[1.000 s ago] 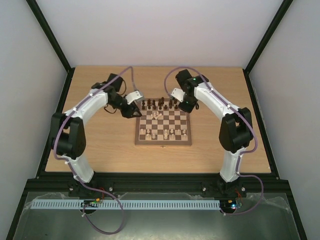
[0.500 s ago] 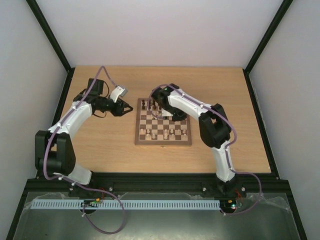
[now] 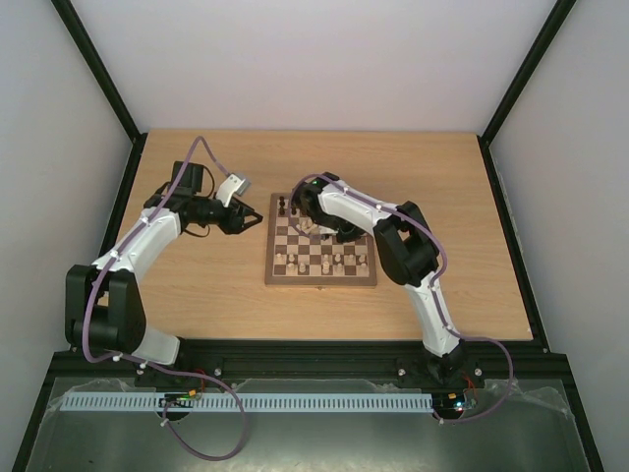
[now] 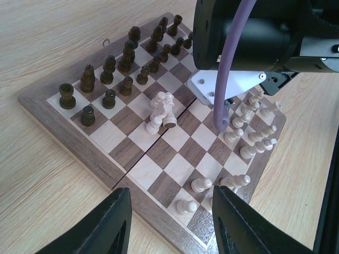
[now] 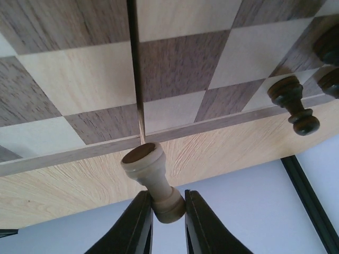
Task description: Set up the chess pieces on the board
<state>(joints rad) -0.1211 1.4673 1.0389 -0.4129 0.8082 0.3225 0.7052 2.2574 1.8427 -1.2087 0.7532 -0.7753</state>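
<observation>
The board (image 3: pixel 319 281) lies mid-table and also shows in the left wrist view (image 4: pixel 69 114). Dark pieces (image 4: pixel 108 71) stand in two rows along one side, and cream pieces (image 4: pixel 254 135) stand along the opposite side. A few cream pieces (image 4: pixel 161 108) are bunched near the board's middle, one leaning. My right gripper (image 5: pixel 168 211) is shut on the top of a cream piece (image 5: pixel 151 172), whose base points at the board's border; from above the gripper (image 3: pixel 308 218) is over the squares midway along the board's right edge. My left gripper (image 4: pixel 172 222) is open and empty, well above the table, and shows left of the board (image 3: pixel 251 220).
A dark piece (image 5: pixel 294 103) stands near the board's edge, right of the held piece. The right arm's body (image 4: pixel 249 37) hangs over the board. Light wooden tabletop (image 3: pixel 187 285) surrounds the board, with black frame posts and pale walls around it.
My right arm has swung left across the board's far rows, and now holds a cream piece. My left arm has drawn back leftward off the board's corner.
</observation>
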